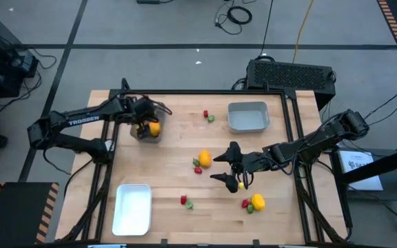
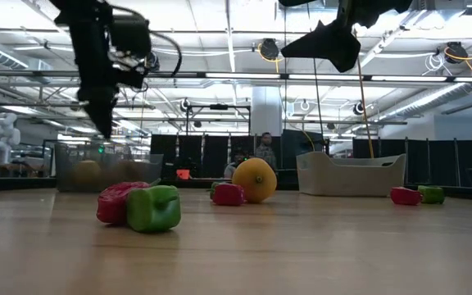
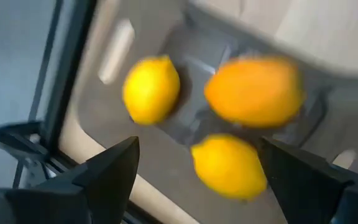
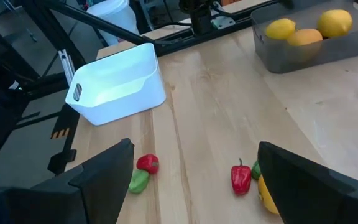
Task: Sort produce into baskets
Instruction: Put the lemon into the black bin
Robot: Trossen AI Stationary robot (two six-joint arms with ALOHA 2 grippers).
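Note:
The brown-grey basket (image 1: 138,132) stands at the table's far left with two yellow fruits (image 3: 151,89) (image 3: 229,166) and an orange one (image 3: 253,91) lying on its floor. My left gripper (image 3: 197,149) hovers open just above them, pointing steeply down and touching none. My right gripper (image 1: 220,167) hangs open over the middle of the table, above loose produce: a yellow-orange fruit (image 1: 204,159) with a red piece (image 1: 198,169) beside it. The grey-blue basket (image 1: 248,117) stands at the far right and the white basket (image 1: 133,208) at the near left.
More loose produce lies on the wood: a red and green pair (image 1: 207,116) near the grey-blue basket, another pair (image 1: 185,202) near the white basket, and a yellow fruit (image 1: 257,201) with small pieces at the near right. A person (image 2: 262,152) stands far behind the table.

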